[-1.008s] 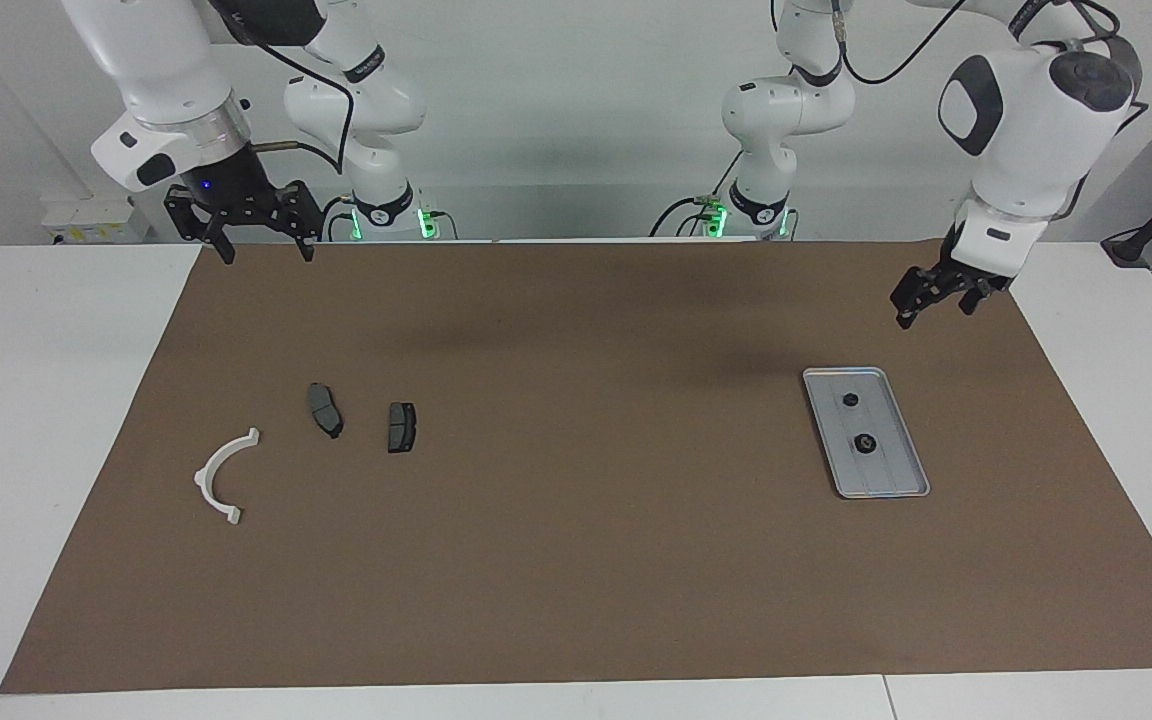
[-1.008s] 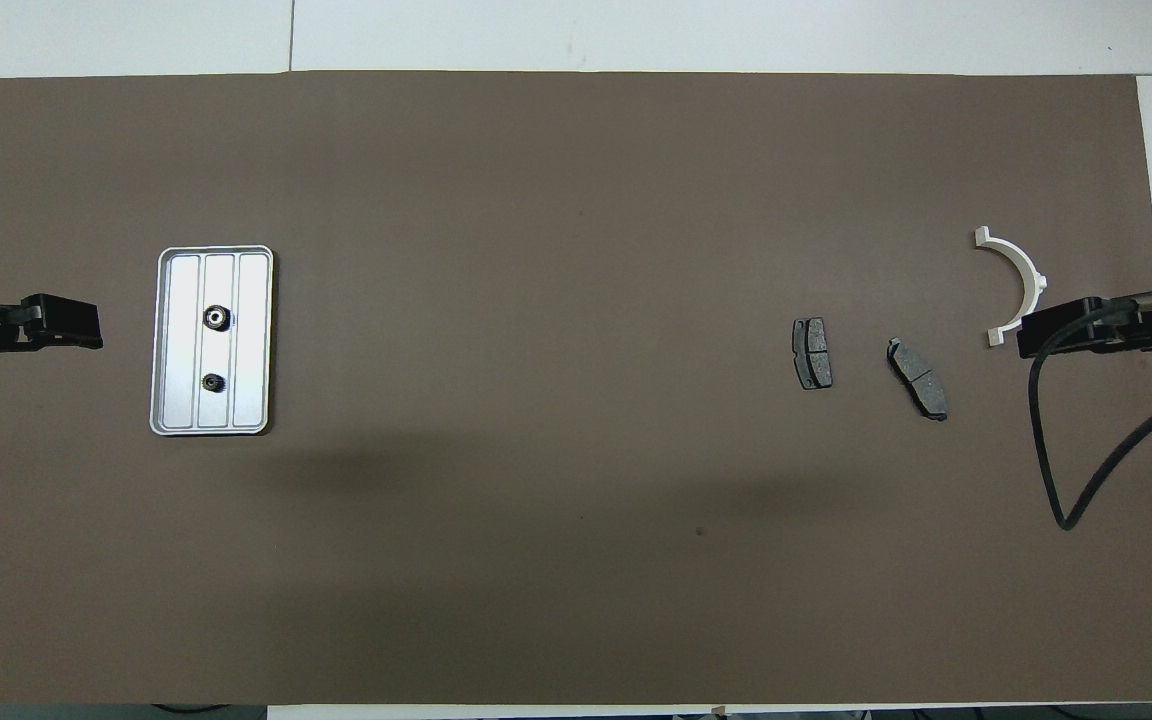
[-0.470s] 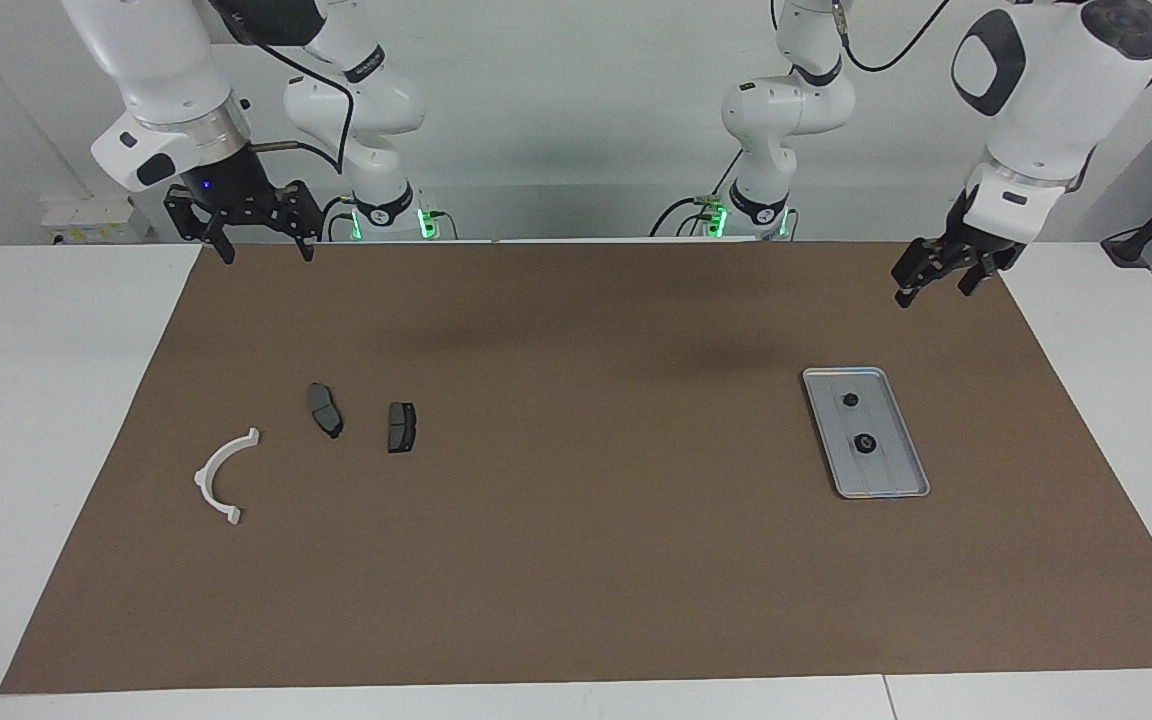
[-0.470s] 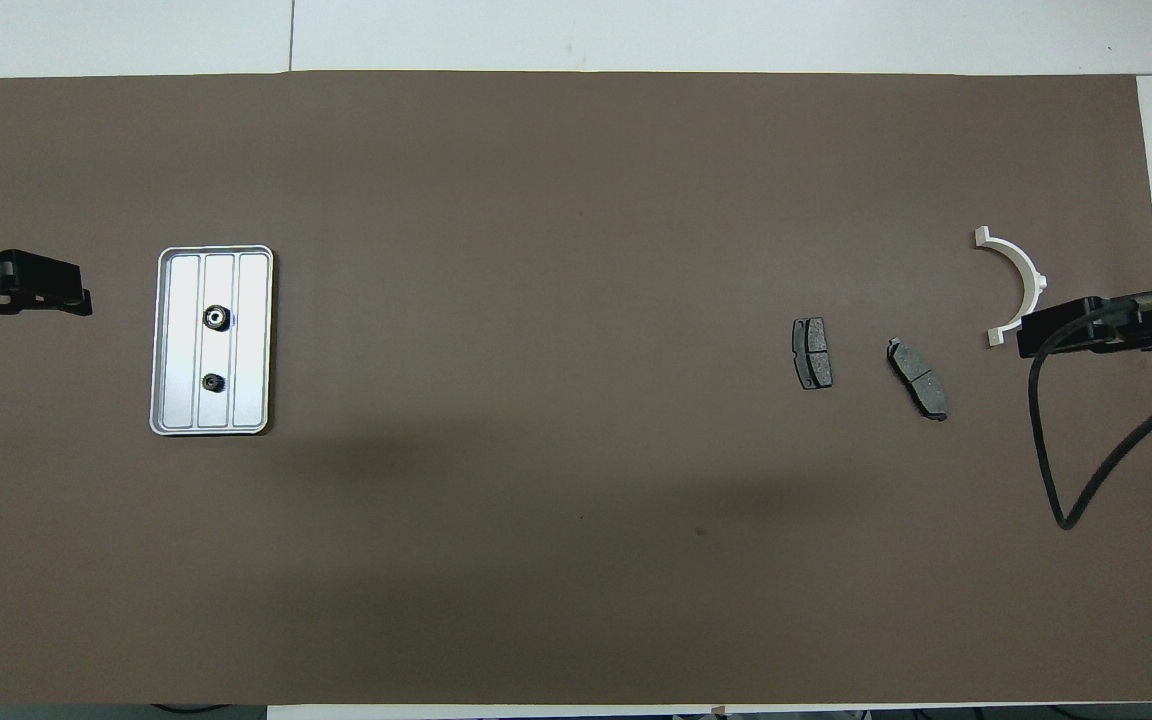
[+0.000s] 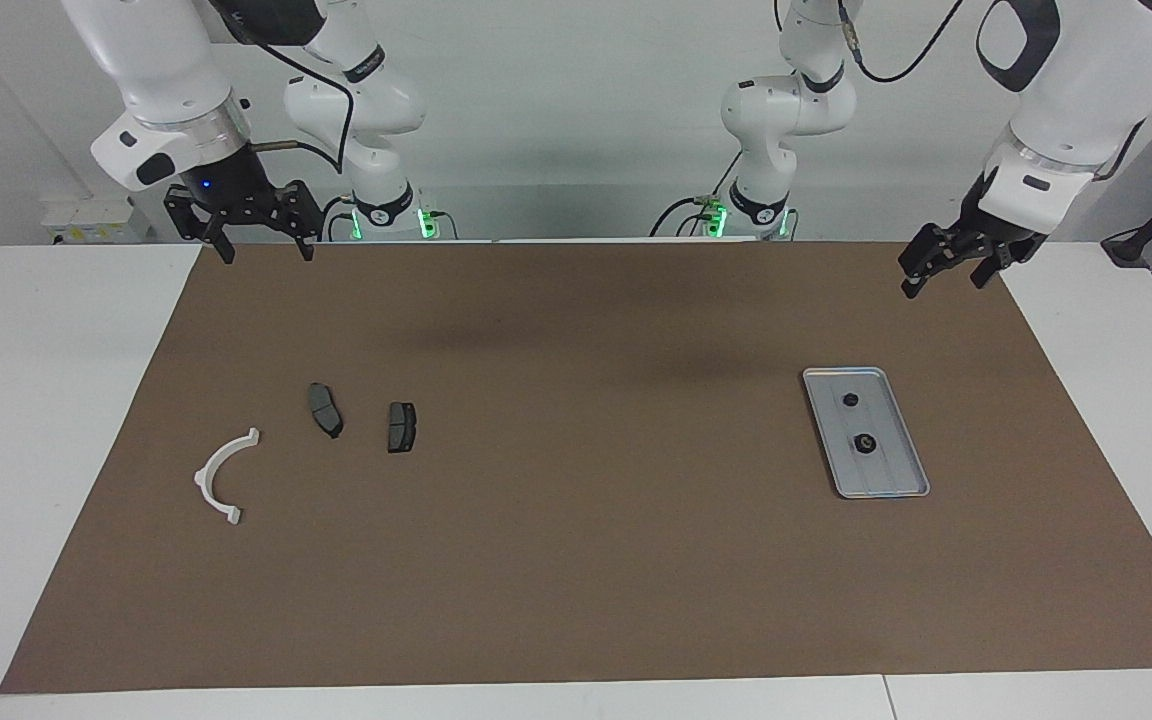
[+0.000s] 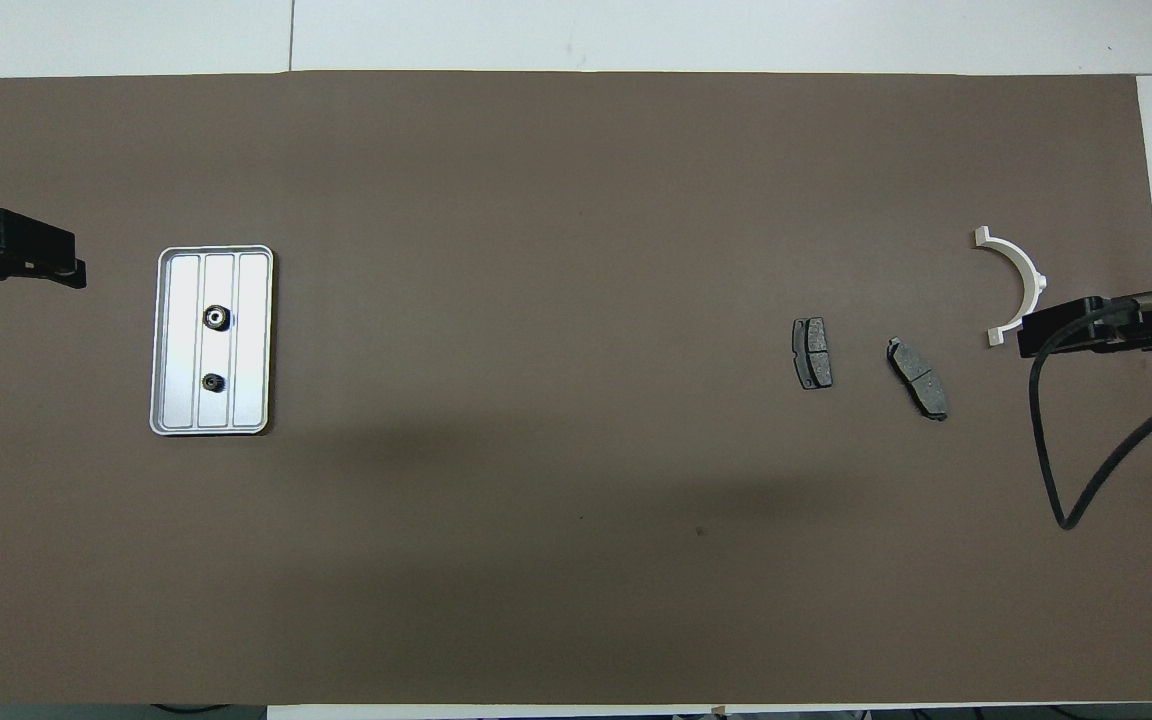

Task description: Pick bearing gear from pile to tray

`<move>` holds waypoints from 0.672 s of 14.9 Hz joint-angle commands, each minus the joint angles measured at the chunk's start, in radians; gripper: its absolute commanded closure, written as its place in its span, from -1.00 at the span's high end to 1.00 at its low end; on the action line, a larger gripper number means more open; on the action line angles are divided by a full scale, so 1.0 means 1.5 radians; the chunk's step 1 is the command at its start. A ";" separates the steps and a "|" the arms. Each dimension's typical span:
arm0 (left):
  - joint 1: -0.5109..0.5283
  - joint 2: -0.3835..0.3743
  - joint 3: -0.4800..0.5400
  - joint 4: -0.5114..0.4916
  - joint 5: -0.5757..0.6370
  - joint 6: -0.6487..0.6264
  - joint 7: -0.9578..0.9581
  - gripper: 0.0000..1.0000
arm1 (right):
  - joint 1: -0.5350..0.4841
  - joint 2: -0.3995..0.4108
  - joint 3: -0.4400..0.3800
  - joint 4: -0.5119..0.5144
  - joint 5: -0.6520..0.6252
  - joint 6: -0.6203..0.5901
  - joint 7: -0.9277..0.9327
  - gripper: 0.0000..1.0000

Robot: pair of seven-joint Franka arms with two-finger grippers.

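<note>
The silver tray (image 5: 891,470) lies toward the left arm's end of the brown mat. Two small black round pieces (image 5: 849,400) (image 5: 865,444) lie in it. In the overhead view the tray (image 6: 252,340) holds the same pieces (image 6: 215,318) (image 6: 212,381). The pile toward the right arm's end is a white half-ring bracket (image 5: 204,478) (image 6: 1033,277) and two dark brake pads (image 5: 325,410) (image 5: 401,427). My left gripper (image 5: 941,285) (image 6: 66,270) is open and empty, raised over the mat's edge beside the tray. My right gripper (image 5: 267,255) (image 6: 1031,340) is open, empty and waits raised over the mat's edge beside the bracket.
The brown mat (image 5: 576,560) covers most of the white table. A black cable (image 6: 1066,480) hangs from the right arm over the mat near the bracket. The two brake pads also show in the overhead view (image 6: 812,353) (image 6: 918,378).
My left gripper has risen and drawn away from the tray toward the mat's edge. The right arm and all the parts have not moved.
</note>
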State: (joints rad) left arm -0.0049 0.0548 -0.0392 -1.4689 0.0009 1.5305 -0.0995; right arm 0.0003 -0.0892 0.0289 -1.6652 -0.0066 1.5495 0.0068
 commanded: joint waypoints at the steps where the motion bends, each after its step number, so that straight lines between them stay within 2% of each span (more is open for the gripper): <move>1: 0.003 -0.027 0.009 -0.002 0.001 -0.023 0.025 1.00 | -0.008 -0.008 0.004 -0.008 -0.009 0.006 0.003 1.00; 3: 0.010 -0.029 0.005 -0.002 0.000 -0.036 0.026 1.00 | -0.008 -0.008 0.004 -0.008 -0.009 0.006 0.003 1.00; 6: 0.010 -0.046 0.001 -0.040 -0.002 -0.015 0.026 1.00 | -0.008 -0.008 0.004 -0.008 -0.009 0.006 0.003 1.00; 10: 0.010 -0.044 0.000 -0.069 -0.001 0.018 0.028 1.00 | -0.009 -0.008 0.004 -0.008 -0.009 0.006 0.003 1.00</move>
State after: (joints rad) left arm -0.0005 0.0154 -0.0327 -1.5114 0.0009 1.5122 -0.0760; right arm 0.0000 -0.0893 0.0289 -1.6652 -0.0066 1.5495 0.0068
